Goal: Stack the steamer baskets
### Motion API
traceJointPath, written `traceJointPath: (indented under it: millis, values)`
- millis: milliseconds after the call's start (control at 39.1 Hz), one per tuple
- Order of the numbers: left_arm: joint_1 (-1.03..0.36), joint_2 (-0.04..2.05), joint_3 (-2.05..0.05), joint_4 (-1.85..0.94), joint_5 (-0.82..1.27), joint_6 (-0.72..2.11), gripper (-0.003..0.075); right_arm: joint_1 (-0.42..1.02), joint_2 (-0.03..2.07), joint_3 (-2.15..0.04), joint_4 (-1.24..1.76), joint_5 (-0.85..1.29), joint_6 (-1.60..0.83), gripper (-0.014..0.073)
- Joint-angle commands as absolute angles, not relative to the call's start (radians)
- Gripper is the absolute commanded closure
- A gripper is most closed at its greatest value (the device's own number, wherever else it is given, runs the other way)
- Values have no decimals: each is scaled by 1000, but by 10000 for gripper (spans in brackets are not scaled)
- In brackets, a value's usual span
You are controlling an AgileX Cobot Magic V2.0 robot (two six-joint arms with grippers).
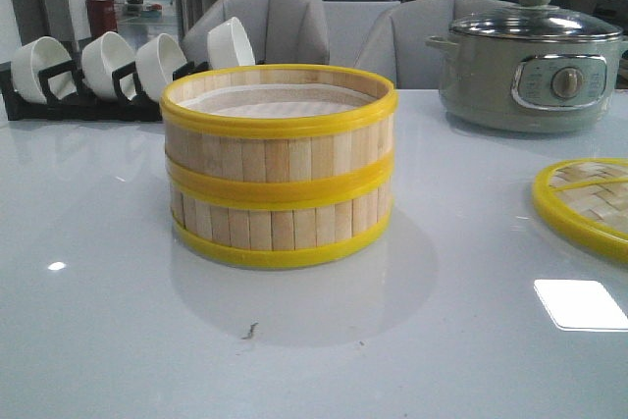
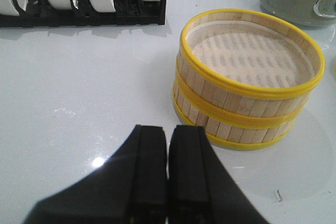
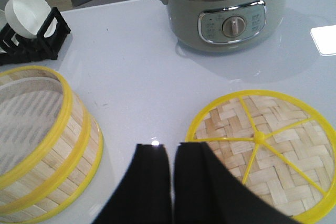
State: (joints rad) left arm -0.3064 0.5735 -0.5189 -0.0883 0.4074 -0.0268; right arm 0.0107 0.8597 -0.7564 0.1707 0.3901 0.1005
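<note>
Two steamer baskets (image 1: pixel 279 166) stacked upright mid-table, pale slat walls, yellow rims, white liner inside

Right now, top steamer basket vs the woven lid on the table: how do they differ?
1. The top steamer basket has tall slat walls; the woven lid is flat.
2. The basket sits stacked on the lower steamer basket; the lid lies alone on the table, apart from the stack.
3. The basket shows a white liner inside; the lid shows woven strips crossed by yellow spokes.
Shared: round, yellow rims.

Two steamer baskets (image 1: pixel 279 169) were counted, stacked; one woven lid (image 1: pixel 587 201), one electric pot (image 1: pixel 531 66), and four white bowls (image 1: pixel 231 43) in a rack (image 1: pixel 59 95).
</note>
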Motion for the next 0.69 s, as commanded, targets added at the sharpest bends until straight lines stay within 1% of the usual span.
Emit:
traceJointPath:
  millis: [0, 77, 512, 614, 665]
  values:
    - [-314, 573, -550, -93, 320, -35, 629, 12, 855, -792, 172, 344, 95, 522]
    - [-314, 573, -550, -93, 320, -35, 629, 12, 855, -792, 172, 345, 95, 542]
    - [-314, 573, -550, -93, 320, -35, 629, 12, 855, -792, 172, 414, 95, 542]
    - [-314, 573, -550, -93, 320, -35, 629, 12, 865, -792, 171, 451, 94, 508]
    - [-314, 573, -550, -93, 320, -35, 629, 12, 874, -792, 165, 463, 94, 463]
